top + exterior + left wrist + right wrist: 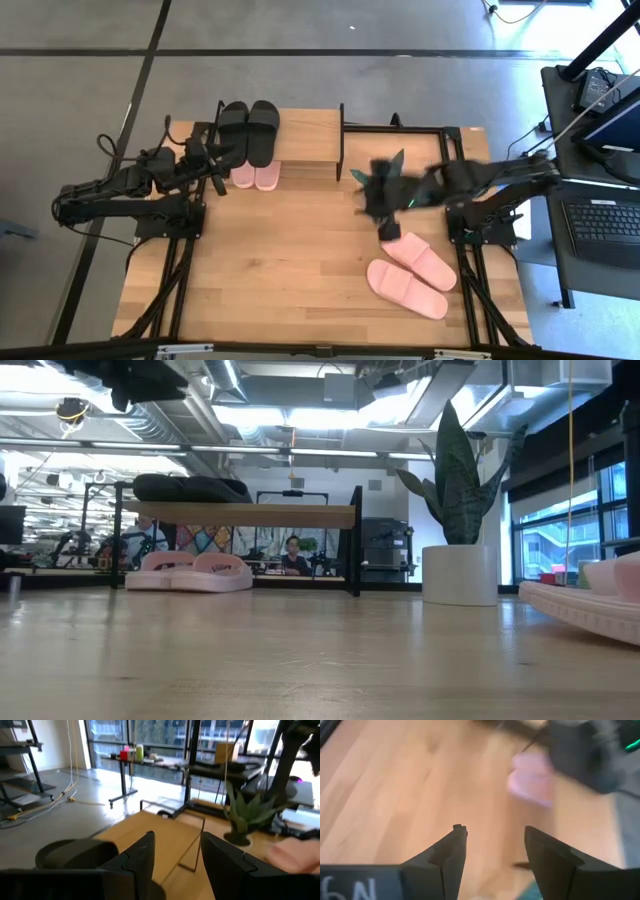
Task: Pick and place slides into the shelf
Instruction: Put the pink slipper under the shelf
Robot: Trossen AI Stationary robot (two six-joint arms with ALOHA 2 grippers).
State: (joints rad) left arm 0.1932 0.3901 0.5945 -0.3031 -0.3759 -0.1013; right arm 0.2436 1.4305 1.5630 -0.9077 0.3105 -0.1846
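Overhead, your shelf (300, 135) sits at the far edge of the table (290, 260), left of centre, w/ two black slides (250, 128) side by side on its top board. A pink pair (255, 177) is tucked on the table under the shelf, heels poking out toward you. Two more pink slides (410, 275) lie on the table's right side, near the front, touching each other and angled, well apart from the shelf.

Your left gripper (218, 172) hangs just beside the shelf's left front corner, next to the tucked pink pair. Left wrist cam shows its fingers (142, 857) spread w/ nothing between them, the shelf's top board and one black slide (75, 852) in front.

Your right gripper (372, 190) is blurred overhead, above a potted plant right of the shelf and just beyond the loose pink pair. Right wrist cam shows its fingers (452, 850) parted and empty over the wood, a pink slide (530, 780) blurred farther off.

Table-level cam: black slides (190, 488) on the top board, pink pair (190, 572) beneath, a potted plant (458, 530) to the right of the shelf (250, 515), a pink slide (585, 605) at the right edge. A person (293, 555) sits in the room behind.
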